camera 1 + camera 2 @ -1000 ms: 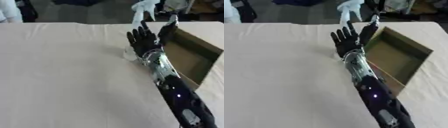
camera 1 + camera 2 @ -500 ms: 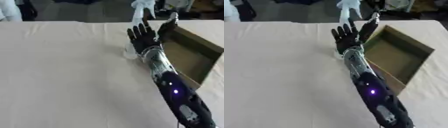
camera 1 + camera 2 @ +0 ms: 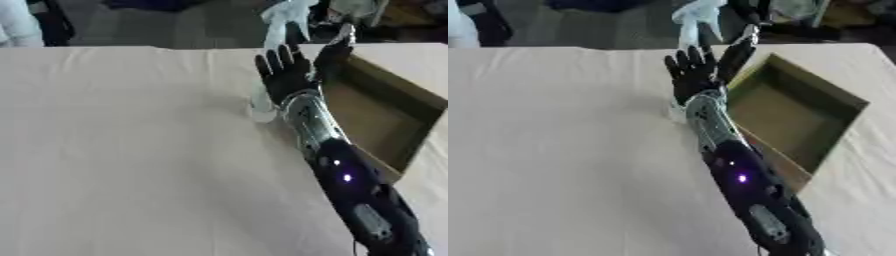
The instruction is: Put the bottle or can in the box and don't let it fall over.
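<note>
Bottle point(image 3: 278, 30), clear plastic and pale, stands upright on the tan table point(image 3: 122, 140) just left of the open cardboard box point(image 3: 802, 107); its base shows as a pale patch beside the robot's forearm, and the rest is partly hidden behind the right hand point(image 3: 284, 77). That hand is spread, fingers straight and pointing away from the robot, thumb held out toward the box; it is just beside the bottle, but I cannot tell whether it touches. Compared with a second ago, the hand sits a touch farther along the table, more level with the bottle's body, while the bottle and box lie where they were. I judge that as the approach closing in, with no grasp made yet: the bottle is on the table, outside the box.

Room is tight on the right, where the near wall of the box rises next to the thumb, so the bottle must be lifted over that rim. To the left the table is broad and bare. The far table edge is near behind the bottle, so a push forward risks tipping it. The left hand does not show.
</note>
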